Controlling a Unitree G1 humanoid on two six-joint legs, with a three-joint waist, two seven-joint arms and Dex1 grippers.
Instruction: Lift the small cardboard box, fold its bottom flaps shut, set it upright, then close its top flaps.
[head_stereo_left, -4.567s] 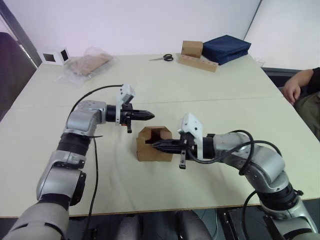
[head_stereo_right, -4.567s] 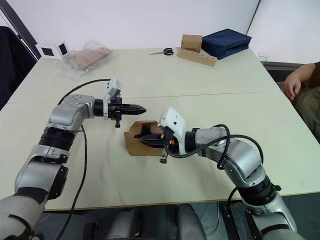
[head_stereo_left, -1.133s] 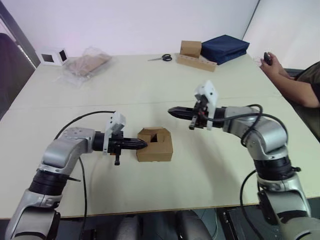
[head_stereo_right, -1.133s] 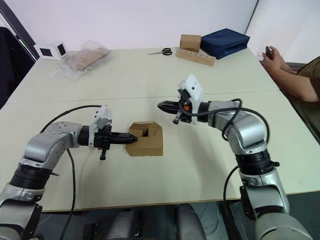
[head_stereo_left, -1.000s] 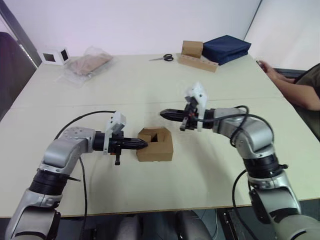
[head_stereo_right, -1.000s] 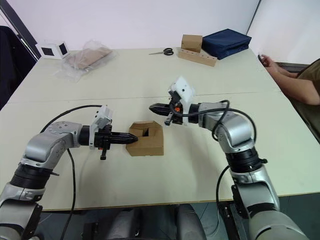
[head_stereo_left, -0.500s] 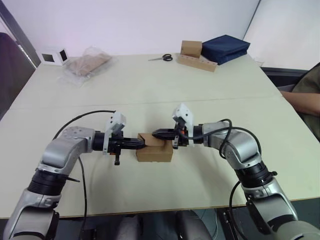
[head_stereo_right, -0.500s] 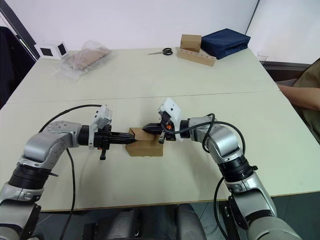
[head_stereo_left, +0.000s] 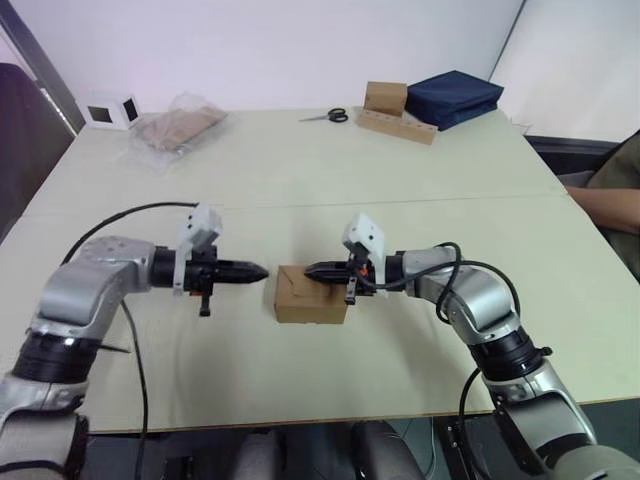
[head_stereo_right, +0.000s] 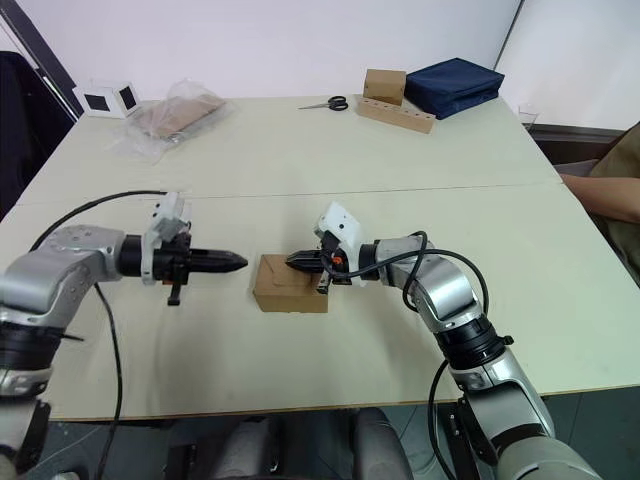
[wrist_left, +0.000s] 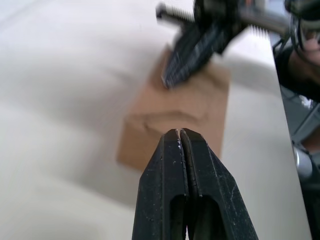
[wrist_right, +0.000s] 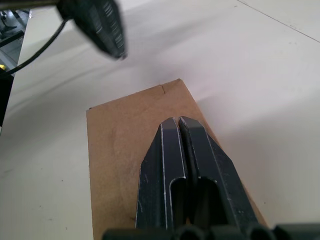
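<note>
Box (head_stereo_left: 311, 295) — small cardboard one, plain brown, no print or label readable — sits upright near middle of table (head_stereo_left: 420, 175), closer to near edge. Long axis runs left-right across robot's front. Top flaps (wrist_right: 125, 145) folded flat, top face closed. Right gripper (head_stereo_left: 307, 270) clenched, fingers pressed together, tips resting over top face from right side. Left gripper (head_stereo_left: 262, 270) also clenched, nothing held, pointing at box from left, just apart from its left wall. Bare tabletop all round box, wide open room front and sides. Far edge: clear plastic bag (head_stereo_left: 175, 127) of cardboard pieces, scissors (head_stereo_left: 328, 116), cube-like cardboard box (head_stereo_left: 385, 97) with strip, dark blue case (head_stereo_left: 453, 96) — last two close together. Person's arm (head_stereo_left: 612, 203) at right table edge.
</note>
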